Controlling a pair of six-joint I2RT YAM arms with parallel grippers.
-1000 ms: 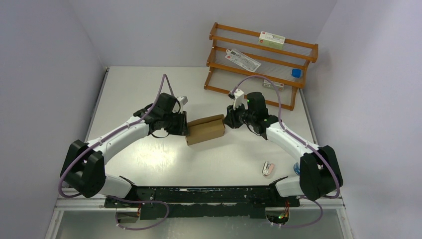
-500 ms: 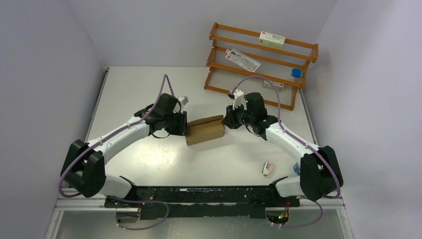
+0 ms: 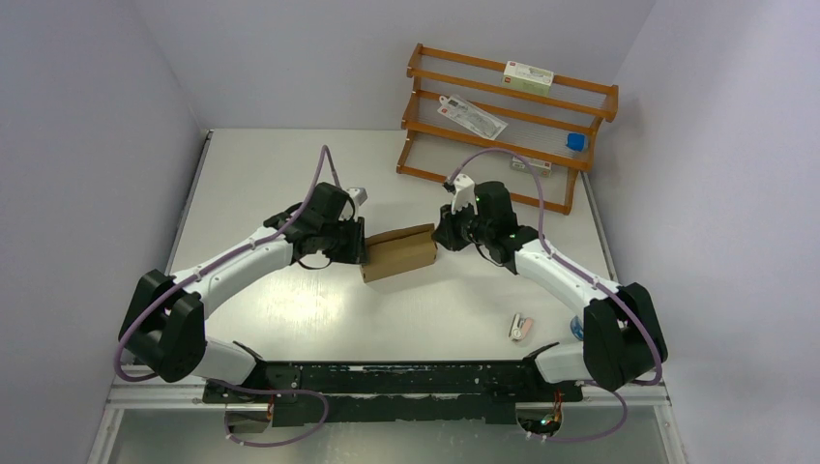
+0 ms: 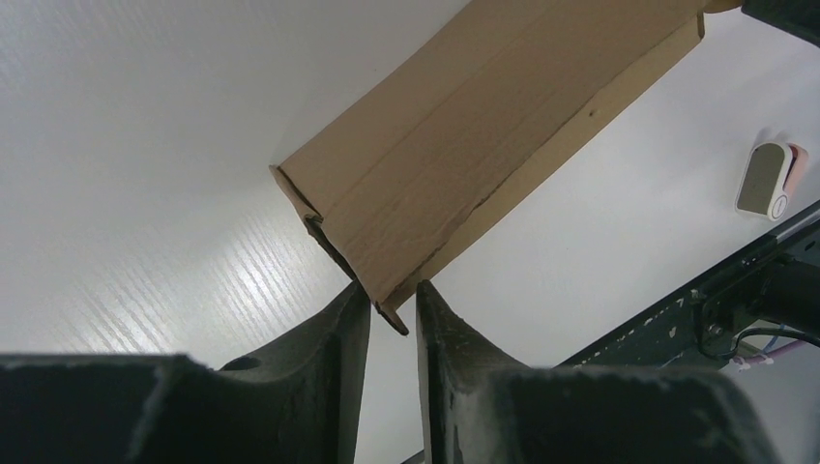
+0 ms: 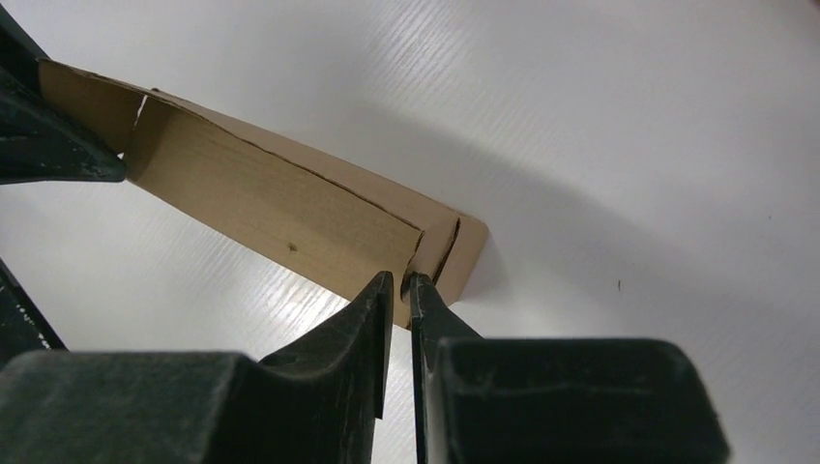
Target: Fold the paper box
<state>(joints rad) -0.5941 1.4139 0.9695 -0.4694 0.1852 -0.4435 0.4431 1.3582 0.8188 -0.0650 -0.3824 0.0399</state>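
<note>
Left wrist view: left pincer [image 4: 392,307] closing on a corner of the paper box [image 4: 483,145] (right pincer [image 5: 400,290] pinches the opposite flap); white table beneath.

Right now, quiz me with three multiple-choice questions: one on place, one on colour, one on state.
1. Where is the plain brown cardboard paper box? A on a shelf; B between the left gripper and right gripper; C at the near edge.
2. What colour is the wooden rack? A white; B blue; C orange-brown.
3. The left gripper is: A closing on the box's corner; B spread wide; C lifted clear.
Answers: B, a gripper meets each end; C, its rails show it; A, the corner sits between its fingers.
</note>
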